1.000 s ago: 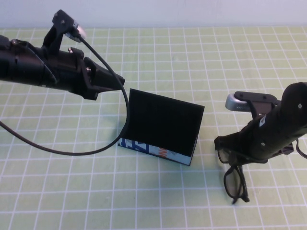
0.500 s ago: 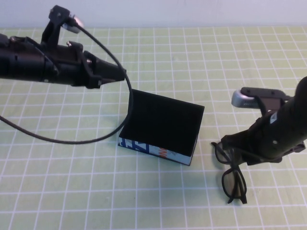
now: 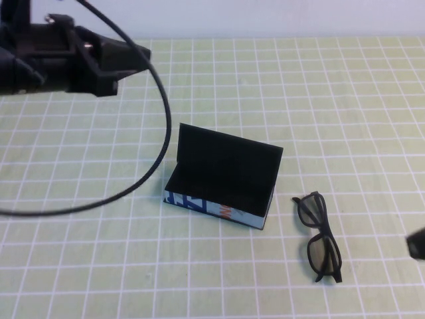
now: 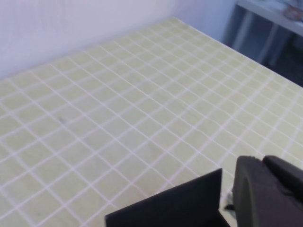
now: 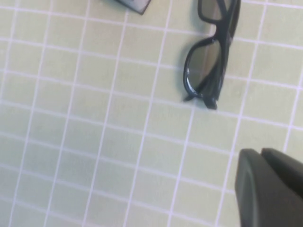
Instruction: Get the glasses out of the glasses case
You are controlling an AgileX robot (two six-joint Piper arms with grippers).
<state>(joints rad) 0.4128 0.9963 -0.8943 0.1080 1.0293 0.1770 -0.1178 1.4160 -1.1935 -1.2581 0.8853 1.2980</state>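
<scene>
A: Left gripper [image 3: 129, 56] now sits high over the table's far-left corner, pulled back from the glasses case [image 3: 222, 179] compared with a second ago. Whether it is open or closed: closed.

B: Case?

A: Mid-table, lid upright, interior showing only black lining. Unmoved.

B: And the glasses [image 3: 320, 238]?

A: Lying flat on the gridded mat [image 3: 265, 86], just right of the case, toward the near-right corner. A second ago the right arm was directly over them; it has since let go and retreated.

B: Right gripper [image 3: 417, 244]?

A: Only a dark sliver at the right edge. Its state: closed.

B: Reading?

A: Glasses out and released; task looks essentially complete.
</scene>
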